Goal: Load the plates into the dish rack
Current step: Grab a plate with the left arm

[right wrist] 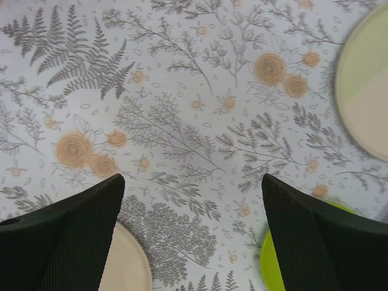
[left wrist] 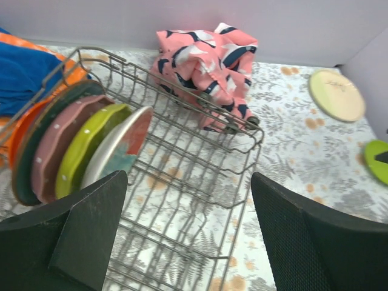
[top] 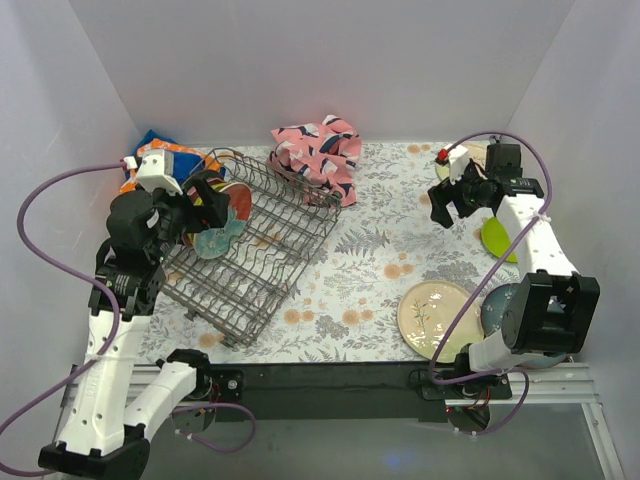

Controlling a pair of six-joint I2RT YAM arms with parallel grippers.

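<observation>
The grey wire dish rack (top: 262,262) lies at an angle on the left of the table. Several plates (top: 222,218) stand on edge in its far end; the left wrist view shows them as dark green, pink, lime and white-teal plates (left wrist: 91,142). My left gripper (top: 205,203) hovers over the rack just beside them, open, with only rack wires (left wrist: 188,200) between its fingers. My right gripper (top: 452,203) hangs open over bare tablecloth at the right. A cream plate (top: 438,318), a lime plate (top: 497,240) and a bluish plate (top: 498,310) lie flat on the table.
A pink patterned cloth (top: 318,152) is bunched against the rack's far corner. A blue and orange cloth (top: 160,155) lies behind the rack's left end. Another pale plate (top: 478,152) sits at the back right. White walls close in three sides.
</observation>
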